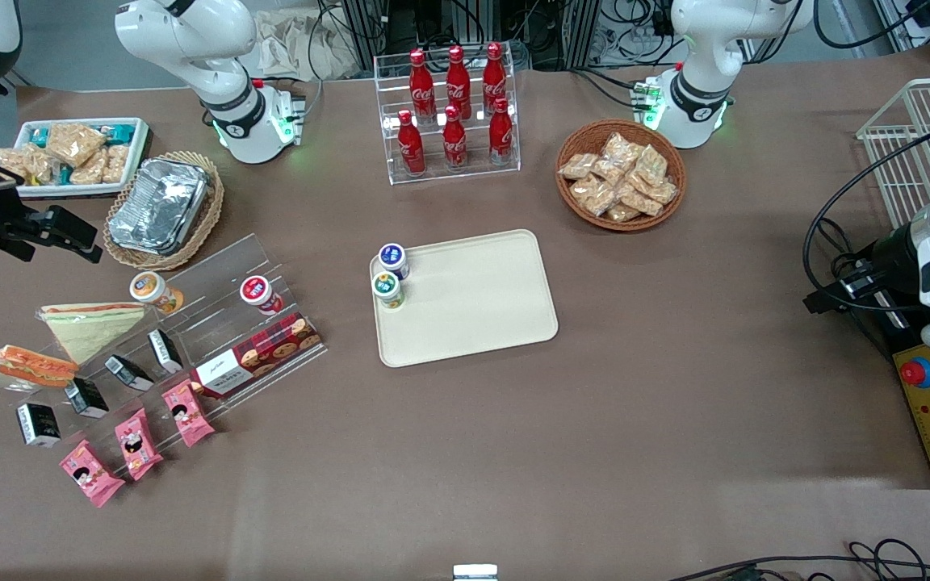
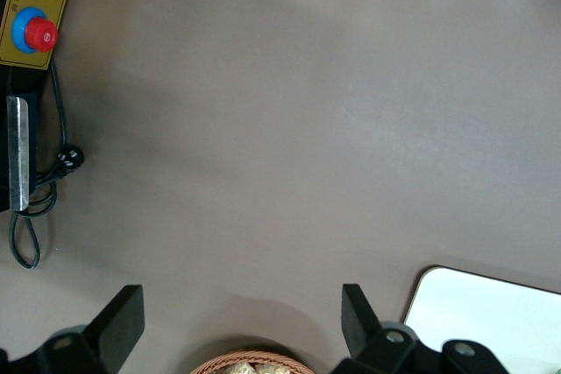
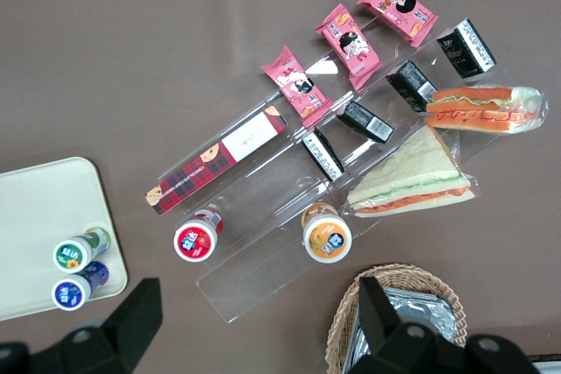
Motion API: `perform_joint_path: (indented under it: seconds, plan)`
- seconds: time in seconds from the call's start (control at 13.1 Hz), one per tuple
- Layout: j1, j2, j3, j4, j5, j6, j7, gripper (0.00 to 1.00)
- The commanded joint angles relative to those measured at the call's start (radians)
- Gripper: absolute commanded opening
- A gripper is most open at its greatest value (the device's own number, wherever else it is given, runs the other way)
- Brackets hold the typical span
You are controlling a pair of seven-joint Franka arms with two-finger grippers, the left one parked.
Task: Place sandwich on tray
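- We see the brown-covered table (image 1: 513, 452) with nothing of the task done: the sandwich is not on the tray and the arm has not reached for it.
- The large flat cream-beige rectangular plastic tray (image 1: 477, 303) with rounded corners and a low rim lies mid-table; the only things on it are a blue-capped small bottle (image 1: 392, 258) and a green-capped small bottle (image 1: 388, 289), standing together at the tray's edge toward the working arm's end. Most of its surface is bare, so we judge there is ample room for the sandwich.
- The clear acrylic stepped display rack (image 1: 215, 323) sits toward the working arm's end of the table, carrying a red tartan biscuit box (image 1: 259, 355), small black packets and two capped cups.
- The right arm's gripper (image 3: 259, 326) hangs high above the rack and the foil-filled wicker basket (image 1: 162, 210), well apart from the sandwich; in the right wrist view its two black fingers (image 3: 136, 313) stand wide apart with nothing between them.
- The pale flat triangular sandwich (image 1: 90, 327), bread face up, leans at the rack's end and is not our target.
- The small clear-wrapped hot-dog sandwich (image 1: 29, 367), a long orange-brown bun with orange-red and green filling along its cut edge, rests at the rack's outer end, just beside the pale one and nearer the front camera; we also see it from the wrist (image 3: 482, 109).
- What is left, in our judgement, is everything: descend, grasp, carry to the tray, release.
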Motion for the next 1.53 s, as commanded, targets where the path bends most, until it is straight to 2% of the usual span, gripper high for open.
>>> perform_joint_path:
  seconds: [0.0,0.46,0.69,0.84,0.99,1.22,1.45]
  plan:
    - [0.004,0.007,0.0,0.028,-0.019,-0.025,0.006,1.0]
    - [-0.005,0.006,-0.002,0.026,-0.015,-0.037,0.019,1.0]
    - [-0.005,0.006,-0.003,0.028,-0.015,-0.063,0.131,1.0]
    - [-0.011,0.007,-0.009,0.028,-0.021,-0.059,0.139,1.0]
    - [-0.052,0.01,-0.025,0.028,-0.056,-0.06,0.167,1.0]
    - [-0.14,0.01,-0.034,0.028,-0.05,-0.032,0.252,1.0]
    - [-0.178,0.035,-0.038,0.026,-0.036,0.036,0.494,1.0]
